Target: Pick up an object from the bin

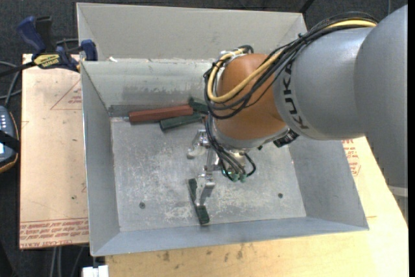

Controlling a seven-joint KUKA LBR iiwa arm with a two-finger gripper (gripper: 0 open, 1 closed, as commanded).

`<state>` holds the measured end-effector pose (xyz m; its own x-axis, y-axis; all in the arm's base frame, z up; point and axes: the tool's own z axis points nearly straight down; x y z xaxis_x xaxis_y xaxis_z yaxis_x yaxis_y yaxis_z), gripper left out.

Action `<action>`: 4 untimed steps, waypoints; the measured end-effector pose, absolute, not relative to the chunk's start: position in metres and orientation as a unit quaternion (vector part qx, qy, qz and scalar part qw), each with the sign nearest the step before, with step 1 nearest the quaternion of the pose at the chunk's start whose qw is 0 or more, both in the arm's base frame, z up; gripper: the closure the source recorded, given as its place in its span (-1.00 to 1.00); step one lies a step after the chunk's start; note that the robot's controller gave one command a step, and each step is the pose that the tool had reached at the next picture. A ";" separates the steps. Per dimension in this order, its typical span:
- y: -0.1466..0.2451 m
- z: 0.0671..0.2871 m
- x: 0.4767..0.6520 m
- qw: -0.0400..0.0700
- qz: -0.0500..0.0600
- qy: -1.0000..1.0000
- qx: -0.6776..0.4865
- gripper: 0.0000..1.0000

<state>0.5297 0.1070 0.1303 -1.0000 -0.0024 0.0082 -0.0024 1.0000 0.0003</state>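
Camera view: gripper (206,183), opening not discernible, is hanging over a thin dark-green bar (198,203) lying near the bin's (97,159) front wall; off-centre closing is likely risking knocking it aside.

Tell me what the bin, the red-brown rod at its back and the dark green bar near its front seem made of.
Bin: grey sheet metal, matt, with a scuffed, speckled floor and folded walls.
Red-brown rod: probably plastic or painted wood; smooth, even colour with a soft sheen.
Dark green bar: likely plastic or rubber, dull and uniform; too small to be sure.
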 end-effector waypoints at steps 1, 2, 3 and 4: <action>0.107 0.134 0.532 0.000 -0.001 -1.000 0.000 -1.00; 0.063 0.078 0.530 -0.010 -0.002 -1.000 0.007 1.00; 0.062 0.074 0.525 0.000 -0.001 -1.000 0.008 -1.00; 0.062 0.074 0.525 -0.001 -0.001 -1.000 0.008 -1.00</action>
<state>0.5251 0.0624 0.0743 -0.9999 -0.0163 -0.0015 -0.0163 0.9999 0.0029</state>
